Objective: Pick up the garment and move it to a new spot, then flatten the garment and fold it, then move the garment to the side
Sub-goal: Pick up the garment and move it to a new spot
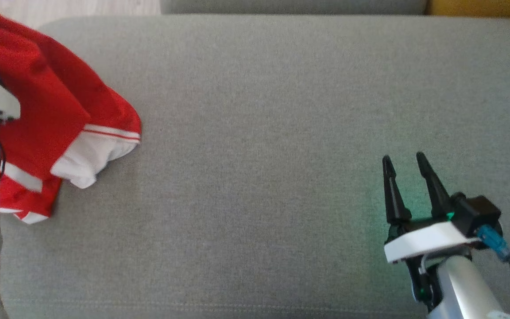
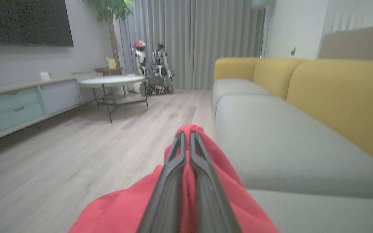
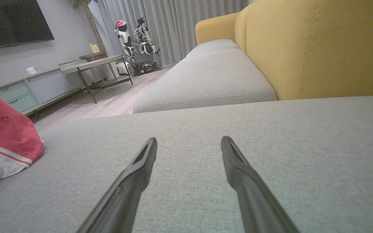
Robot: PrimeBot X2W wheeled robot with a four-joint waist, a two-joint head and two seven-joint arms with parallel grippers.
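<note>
Sofa seat, left edge: left gripper clamps the garment, seemingly lifted; right gripper gapes empty; moving, flattening, folding remain.

light: soft, even, bright | shadows: faint | focus: left wrist view blurred | edges: wrist views stretched

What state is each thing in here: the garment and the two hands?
garment: bunched up, not folded, pinched by the left hand, white hem resting on the sofa seat.
left hand: shut on the garment.
right hand: open, holding nothing, over the sofa seat, well apart from the garment.
</note>
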